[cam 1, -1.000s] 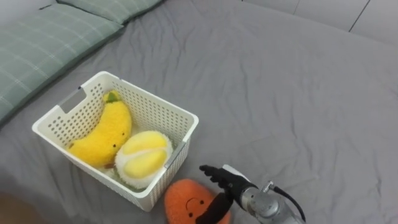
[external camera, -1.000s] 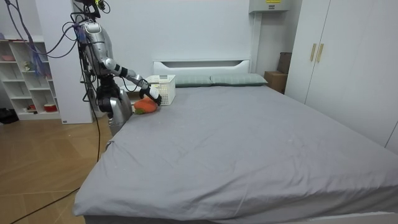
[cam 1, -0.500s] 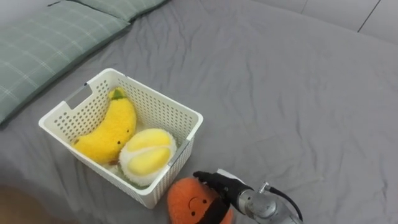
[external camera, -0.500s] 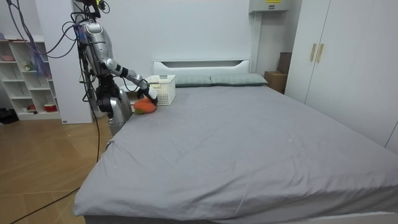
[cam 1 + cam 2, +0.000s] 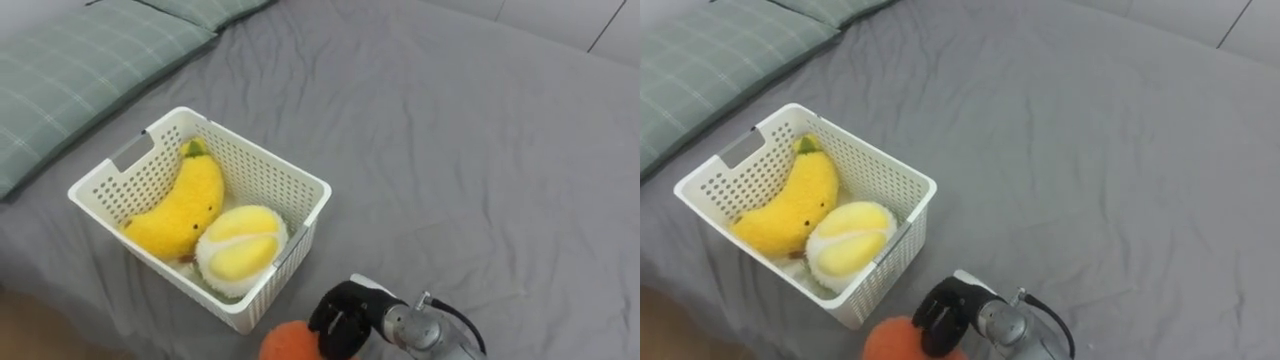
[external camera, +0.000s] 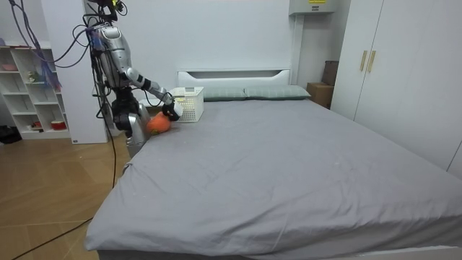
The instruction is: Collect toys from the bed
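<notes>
On my feed the right hand (image 5: 342, 318) was closing, its dark fingers partly curled against the upper right side of the round orange plush toy (image 5: 285, 343). I did not read that as a grasp on it. The silver wrist came in from the lower right of the eye views. The orange toy sat at the very bottom edge of those views, partly cut off. It was just in front of the near corner of the white perforated plastic basket (image 5: 258, 160) and outside it. From the head camera I could not tell whether the toy rested on the sheet or was raised off it. In the room view it showed at the bed's edge, just below the hand and close to the robot's body.

Inside the basket lay 2 toys. A yellow banana-shaped plush toy (image 5: 180, 205) ran along the left wall with its green tip toward the far corner. A round yellow-and-white plush ball (image 5: 240, 252) filled the near right corner, right beside the banana. The basket stood on the grey bedsheet (image 5: 480, 150), with 2 green checked pillows (image 5: 70, 70) beyond it at the upper left. In the room view the robot stood at the head-end corner of the bed, on the room view's left, with white shelving (image 6: 29, 87) behind it and a white wardrobe (image 6: 390, 65) on the room view's right.
</notes>
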### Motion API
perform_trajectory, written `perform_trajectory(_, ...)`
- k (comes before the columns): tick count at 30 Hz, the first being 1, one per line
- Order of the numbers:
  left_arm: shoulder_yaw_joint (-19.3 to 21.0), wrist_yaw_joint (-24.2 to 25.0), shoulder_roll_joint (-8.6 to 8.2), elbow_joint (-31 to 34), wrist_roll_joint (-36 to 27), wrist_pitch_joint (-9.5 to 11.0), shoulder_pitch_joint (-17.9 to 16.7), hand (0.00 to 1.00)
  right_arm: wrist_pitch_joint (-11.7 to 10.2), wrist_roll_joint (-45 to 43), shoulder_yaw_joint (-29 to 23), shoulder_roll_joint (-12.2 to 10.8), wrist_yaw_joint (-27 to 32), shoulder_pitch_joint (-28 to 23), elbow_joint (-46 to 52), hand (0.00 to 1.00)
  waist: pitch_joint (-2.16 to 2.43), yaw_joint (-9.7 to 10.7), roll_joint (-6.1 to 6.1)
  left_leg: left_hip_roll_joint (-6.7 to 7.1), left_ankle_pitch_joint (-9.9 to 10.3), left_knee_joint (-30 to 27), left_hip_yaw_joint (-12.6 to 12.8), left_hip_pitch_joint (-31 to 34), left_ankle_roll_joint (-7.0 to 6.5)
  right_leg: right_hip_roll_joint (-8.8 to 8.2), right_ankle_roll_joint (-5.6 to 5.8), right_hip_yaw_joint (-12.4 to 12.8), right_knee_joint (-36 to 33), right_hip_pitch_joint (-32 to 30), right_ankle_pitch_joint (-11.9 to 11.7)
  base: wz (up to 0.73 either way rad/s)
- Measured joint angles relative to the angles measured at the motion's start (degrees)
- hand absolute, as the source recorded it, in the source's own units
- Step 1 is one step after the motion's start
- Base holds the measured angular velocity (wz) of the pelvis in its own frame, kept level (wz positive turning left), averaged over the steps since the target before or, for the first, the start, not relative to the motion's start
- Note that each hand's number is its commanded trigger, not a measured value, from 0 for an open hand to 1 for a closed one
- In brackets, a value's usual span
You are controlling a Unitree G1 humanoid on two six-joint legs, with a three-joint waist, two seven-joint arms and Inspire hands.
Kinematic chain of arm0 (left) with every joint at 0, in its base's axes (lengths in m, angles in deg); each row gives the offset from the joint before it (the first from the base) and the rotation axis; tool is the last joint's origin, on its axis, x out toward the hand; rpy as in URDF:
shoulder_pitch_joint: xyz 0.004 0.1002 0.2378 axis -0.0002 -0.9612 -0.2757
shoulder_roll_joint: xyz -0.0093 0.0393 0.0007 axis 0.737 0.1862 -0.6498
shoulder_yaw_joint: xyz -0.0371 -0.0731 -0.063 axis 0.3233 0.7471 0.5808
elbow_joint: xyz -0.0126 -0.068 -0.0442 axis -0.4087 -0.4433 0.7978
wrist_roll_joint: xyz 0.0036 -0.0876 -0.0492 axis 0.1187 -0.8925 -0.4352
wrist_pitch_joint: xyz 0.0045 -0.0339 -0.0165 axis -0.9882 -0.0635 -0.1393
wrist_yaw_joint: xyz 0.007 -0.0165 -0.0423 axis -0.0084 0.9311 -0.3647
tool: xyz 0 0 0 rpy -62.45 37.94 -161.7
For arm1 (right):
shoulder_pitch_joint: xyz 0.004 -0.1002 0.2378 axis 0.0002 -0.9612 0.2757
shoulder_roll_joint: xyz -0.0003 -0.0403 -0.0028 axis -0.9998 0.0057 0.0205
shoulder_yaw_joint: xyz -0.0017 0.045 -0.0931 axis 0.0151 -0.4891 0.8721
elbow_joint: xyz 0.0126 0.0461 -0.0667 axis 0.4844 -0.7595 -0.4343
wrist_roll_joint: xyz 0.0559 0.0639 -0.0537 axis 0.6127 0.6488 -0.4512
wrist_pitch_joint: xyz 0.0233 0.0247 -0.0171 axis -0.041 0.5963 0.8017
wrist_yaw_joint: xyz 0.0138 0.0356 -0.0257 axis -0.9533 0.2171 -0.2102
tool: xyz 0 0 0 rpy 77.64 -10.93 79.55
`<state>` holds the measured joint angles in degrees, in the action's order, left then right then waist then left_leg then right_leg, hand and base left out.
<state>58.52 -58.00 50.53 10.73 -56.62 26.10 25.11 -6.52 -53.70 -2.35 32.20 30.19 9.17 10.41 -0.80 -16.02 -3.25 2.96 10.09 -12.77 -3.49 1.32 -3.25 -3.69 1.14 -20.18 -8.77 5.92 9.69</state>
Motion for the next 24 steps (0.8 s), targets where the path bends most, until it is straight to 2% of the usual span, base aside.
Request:
perform_trajectory(7, 0.12, 0.0, -0.07, 0.0, 0.01, 0.14, -0.86, 0.0, -0.21, 0.6, -0.06, 0.15, 2.75, 0.0, -1.65, 1.0, -0.06, -0.07, 0.08, 0.08, -0.02, -0.09, -0.34, 0.1, 0.01, -0.03, 0.0, -0.46, 0.04, 0.11, 0.0, 0.03)
perform_trajectory(10, 0.21, -0.05, -0.05, -1.06, -0.01, 0.79, -0.3, 0.0, -2.65, 1.63, -0.11, 0.18, 4.74, 0.56, -6.28, 1.0, -0.1, -0.06, 0.14, 0.21, -0.04, -0.27, -0.73, 0.07, 0.03, -0.03, 0.0, -0.7, 0.11, 0.39, -0.01, 0.06)
perform_trajectory(11, 0.17, -0.05, -0.03, -1.92, -0.11, 1.33, 0.0, 0.0, -3.08, 1.84, -0.23, 0.32, 5.4, 0.66, -7.98, 1.0, -0.13, 0.2, 0.19, 0.48, -0.03, -0.47, -1.44, 0.08, 0.02, -0.16, 0.01, -1.68, 0.18, 0.73, 0.0, 0.18)
perform_trajectory(18, 0.03, 0.07, 0.27, -1.97, -0.54, 1.57, -0.01, 0.0, -4.6, 4.62, -1.92, 0.95, 8.44, 1.29, -13.13, 1.0, -0.24, 0.22, 0.37, 0.94, -0.07, -0.88, -3.21, 0.16, 0.05, -0.36, 0.04, -3.31, 0.19, 1.43, 0.01, 0.13)
perform_trajectory(24, 0.16, 0.29, 0.28, -1.96, -0.38, 1.84, -0.28, 0.0, -5.69, 6.3, -1.9, 1.68, 9.04, 1.28, -13.25, 1.0, -0.35, 0.06, 0.58, 1.56, -0.4, -0.91, -3.91, 0.17, 0.16, -0.32, 0.19, -3.33, 0.85, 1.93, 0.23, 0.08)
